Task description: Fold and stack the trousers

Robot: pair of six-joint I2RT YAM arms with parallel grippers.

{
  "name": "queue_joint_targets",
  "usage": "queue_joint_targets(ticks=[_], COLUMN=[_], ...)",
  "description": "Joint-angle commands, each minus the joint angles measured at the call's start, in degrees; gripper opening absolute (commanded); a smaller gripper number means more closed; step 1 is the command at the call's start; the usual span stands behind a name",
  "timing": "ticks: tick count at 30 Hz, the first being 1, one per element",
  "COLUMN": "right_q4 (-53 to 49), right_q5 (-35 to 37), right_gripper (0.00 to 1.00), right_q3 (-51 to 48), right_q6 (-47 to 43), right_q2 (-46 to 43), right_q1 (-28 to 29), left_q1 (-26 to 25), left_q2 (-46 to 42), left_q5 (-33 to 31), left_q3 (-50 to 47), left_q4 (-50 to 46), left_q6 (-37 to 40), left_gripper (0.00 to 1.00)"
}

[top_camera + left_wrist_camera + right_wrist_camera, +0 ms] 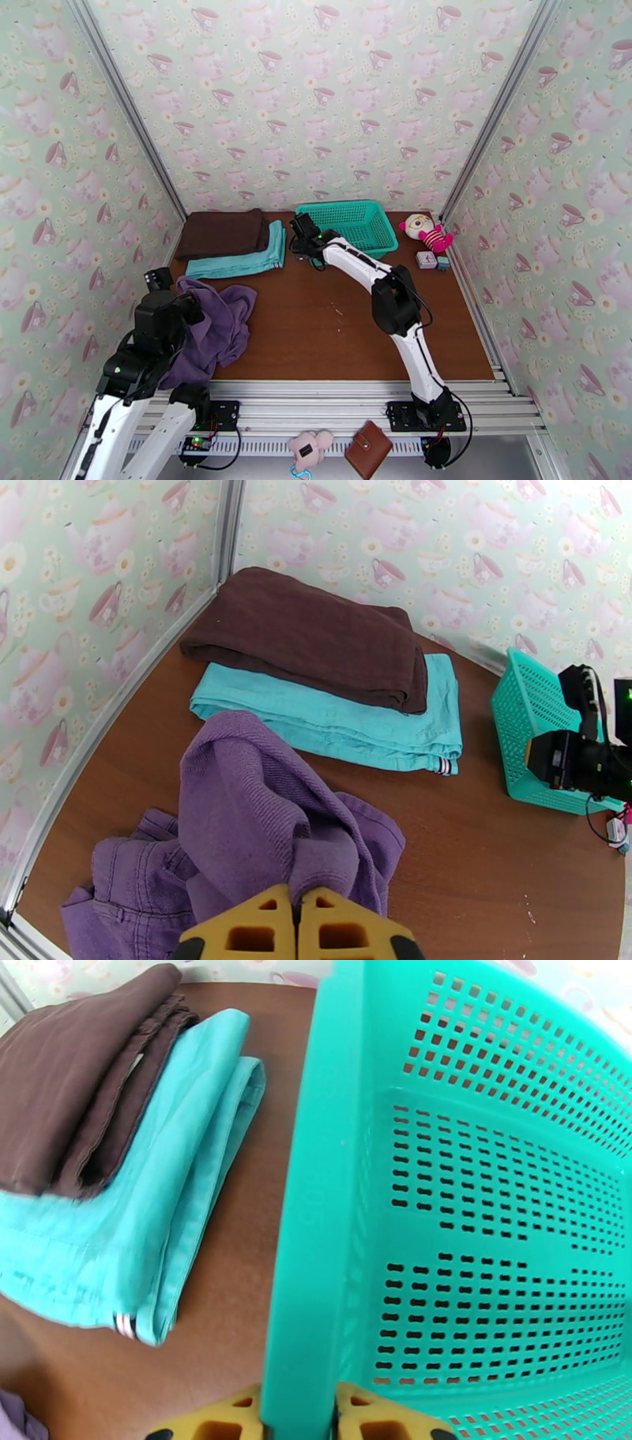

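Nearest us, below the table's near edge by the arm bases, lie a small pink soft toy point(310, 448) and a brown wallet point(368, 448). On the table point(340, 331), at its near left corner, we have the trousers point(213, 328). They are a crumpled purple heap of soft, napped cloth, with one part drawn up into a peak. The left claw point(296, 910) is pinched tight on that peak, its yellow fingertips together with a fold of cloth caught between them.

Further back along the left edge, a teal garment point(241, 260) lies folded flat. It is smooth-woven, with a small striped tab at one corner. A dark brown garment point(221, 233) lies folded over its far part, reaching the far left corner.

Just beside these, at the far edge, stands the basket point(359, 225), rigid teal plastic pierced with rows of slots. The right claw point(300, 1414) straddles its left wall, one fingertip inside and one outside, both pressed against the plastic. In the far right corner we see a cream and pink doll point(426, 233) with two small blocks point(426, 260) beside it.
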Motion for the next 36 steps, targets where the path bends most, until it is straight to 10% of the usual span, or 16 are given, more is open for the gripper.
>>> queue_joint_targets(ticks=[1, 17, 24, 25, 30, 36], right_q4=[-2.9, 7.1, 14.9, 16.3, 24.0, 21.8], right_q5=[-5.4, -14.2, -18.7, -19.1, -17.1, -6.2], right_gripper=[0.25, 0.41, 0.75, 0.99, 1.0, 1.0], right_q3=[6.7, 10.2, 5.0, 2.9, -16.7, -41.2], right_q6=[3.3, 5.0, 1.6, 1.0, -1.7, -0.5], right_q2=[3.8, 7.3, 1.3, -1.2, -20.2, -43.2], right_q1=[-0.9, -3.7, -3.9, -3.8, -3.6, -5.2], left_q1=[0.7, 1.6, 1.6, 1.6, 0.8, -22.3], left_q2=[0.0, -0.1, 1.5, 2.2, 6.4, 17.2], left_q5=[2.8, 6.0, 18.7, 19.7, 27.9, 10.0], left_q3=[-1.0, -1.6, -2.8, -2.6, -1.4, 3.9], left_q4=[1.8, 3.2, 8.0, 8.2, 11.1, 20.8], left_q6=[1.0, 1.3, 3.4, 3.7, 2.9, 1.7], left_gripper=[0.01, 0.01, 0.02, 0.01, 0.0, 0.0])
